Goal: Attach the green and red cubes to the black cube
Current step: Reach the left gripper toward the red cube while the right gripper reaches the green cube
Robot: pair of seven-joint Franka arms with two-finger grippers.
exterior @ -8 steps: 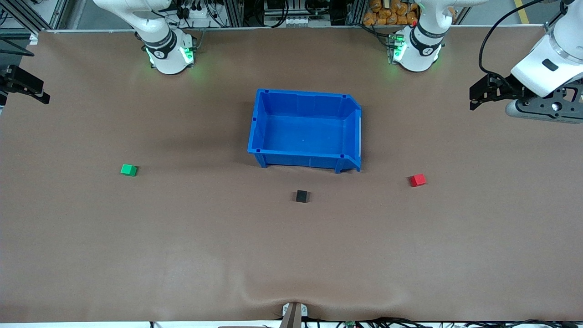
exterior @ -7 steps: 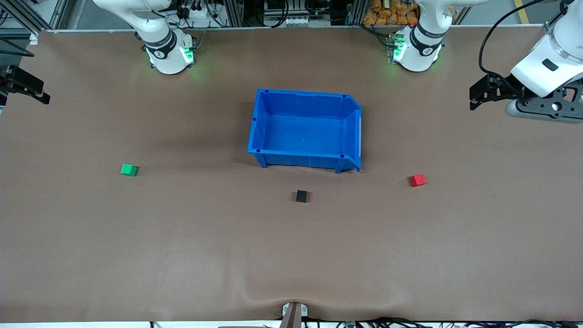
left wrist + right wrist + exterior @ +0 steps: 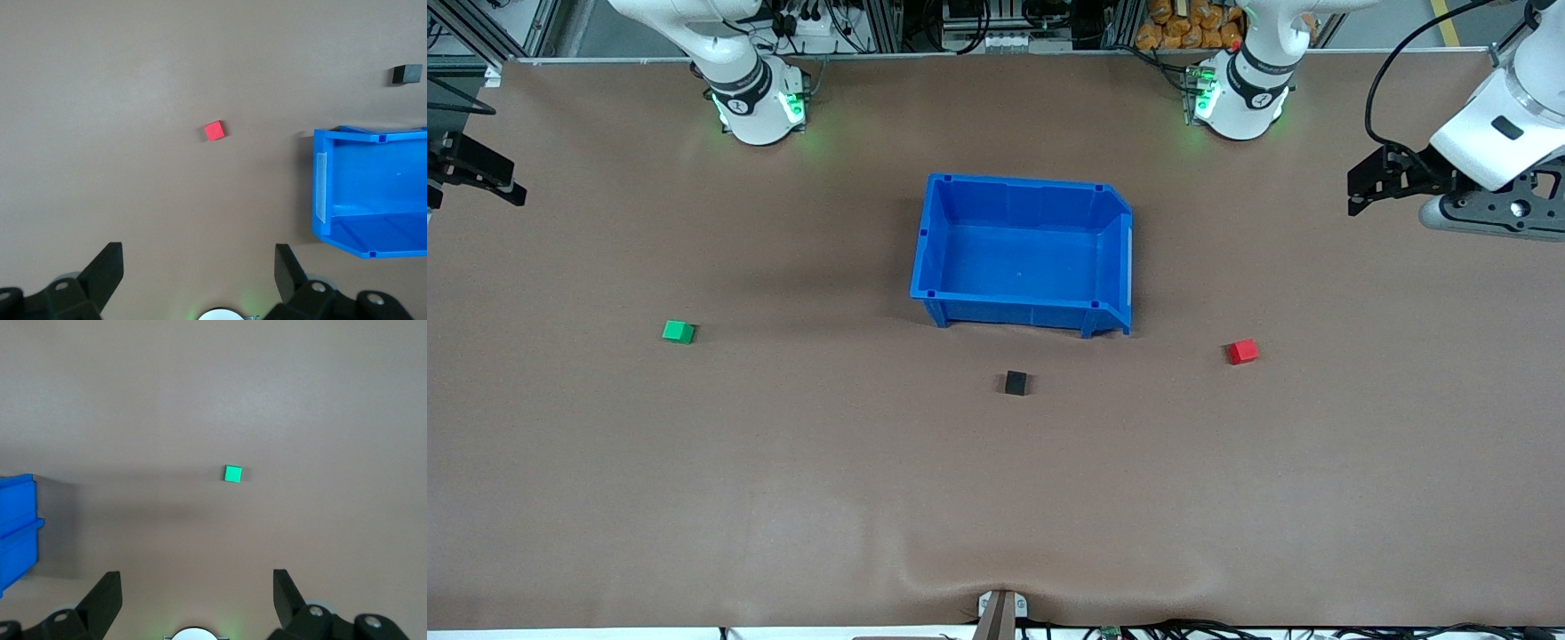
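Observation:
The black cube (image 3: 1016, 383) lies on the brown table, a little nearer to the front camera than the blue bin (image 3: 1014, 313). The green cube (image 3: 679, 332) lies alone toward the right arm's end, and also shows in the right wrist view (image 3: 233, 474). The red cube (image 3: 1242, 351) lies toward the left arm's end, and also shows in the left wrist view (image 3: 214, 131), as does the black cube (image 3: 407, 74). My left gripper (image 3: 1356, 191) (image 3: 198, 261) hovers open and empty above the table near its end. My right gripper (image 3: 511, 188) (image 3: 195, 581) hovers open and empty above the other end.
The blue bin is empty and stands mid-table between the two arm bases; it shows in the left wrist view (image 3: 320, 187) and the right wrist view (image 3: 17, 520). The brown mat has a wrinkle at the edge nearest the front camera (image 3: 996, 578).
My left gripper has drifted slightly toward its end of the table. The cubes, the bin and the right arm have not moved.

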